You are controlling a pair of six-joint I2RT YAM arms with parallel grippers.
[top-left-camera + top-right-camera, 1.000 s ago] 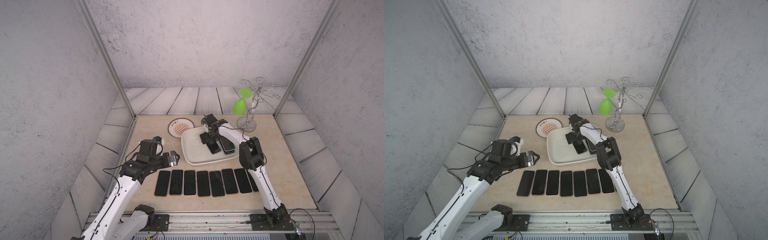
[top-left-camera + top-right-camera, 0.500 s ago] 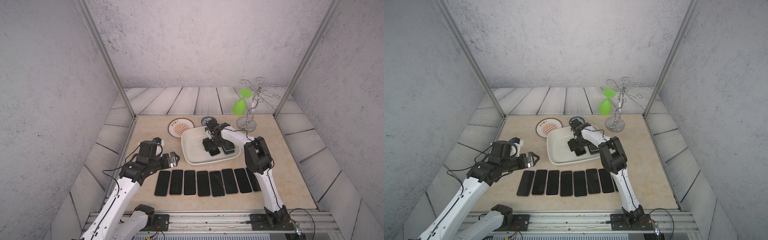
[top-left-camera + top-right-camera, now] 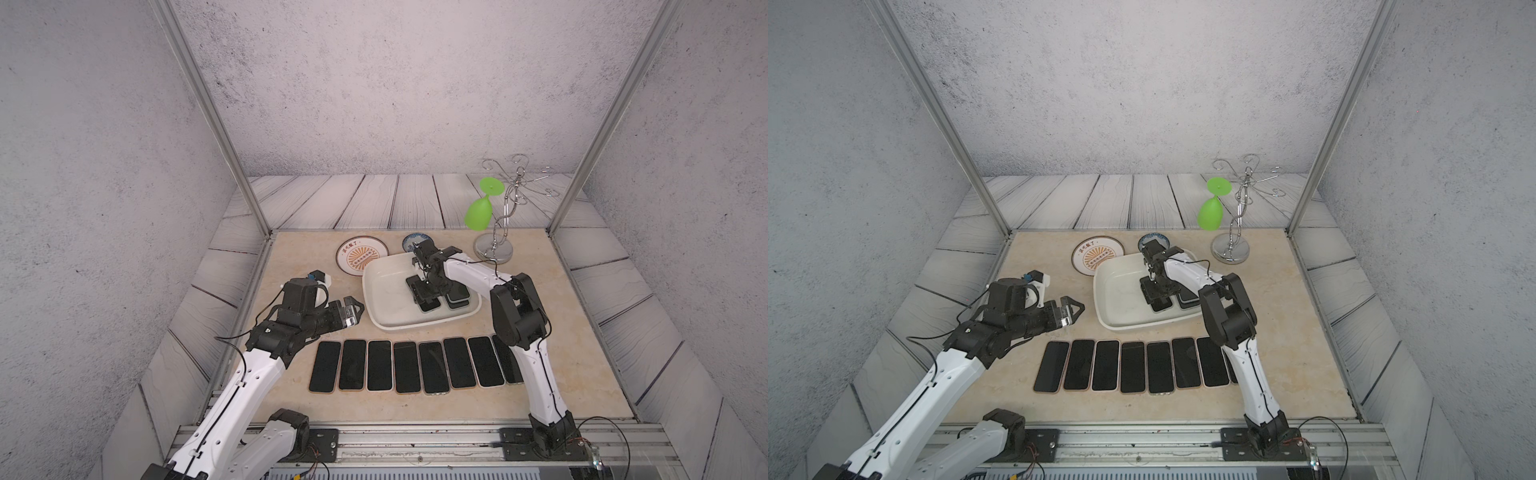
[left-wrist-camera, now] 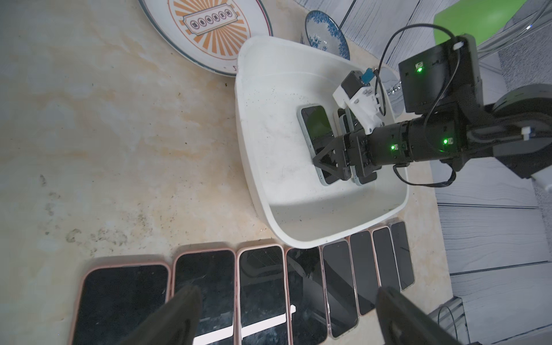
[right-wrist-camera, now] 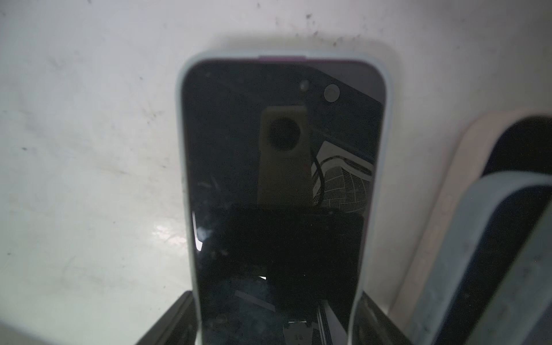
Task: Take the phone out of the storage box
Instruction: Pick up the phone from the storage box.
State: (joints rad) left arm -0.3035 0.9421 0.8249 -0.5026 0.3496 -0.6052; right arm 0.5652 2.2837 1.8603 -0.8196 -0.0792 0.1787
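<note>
In both top views the storage box (image 3: 384, 286) (image 3: 1115, 291) sits on the worktop (image 3: 291, 266) behind a row of dark phones (image 3: 415, 365) laid side by side. The right arm (image 3: 469, 270) reaches over the box's right rim. The right jaws point down into the box, over the phone (image 3: 431, 306) (image 3: 1163, 308), whose near end shows from under them. This phone lies flat on the box floor, just left of a small stack of other phones (image 3: 458, 297). The left jaws hang above the worktop, to the left of the box and apart from it, with the fingers (image 3: 357, 304) spread.

In the left wrist view the phone (image 4: 315, 125) lies screen up near the middle of the box (image 4: 268, 155). The right jaws straddle it across its width near one end. One finger (image 4: 328, 167) stands at its outer long edge, and the other goes down between it and the stack (image 4: 366, 179). The left fingers (image 4: 185, 310) are wide apart with nothing between them, above the row of phones.

In the right wrist view the phone (image 5: 277, 167) fills the middle, on the white box floor (image 5: 89, 149). Its long edges run between the two right fingers (image 5: 179, 316), which sit against its pale case on both sides with no gap showing. The right jaws are clamped on the phone across its width. The stack (image 5: 507, 239) lies just beside it.
</note>
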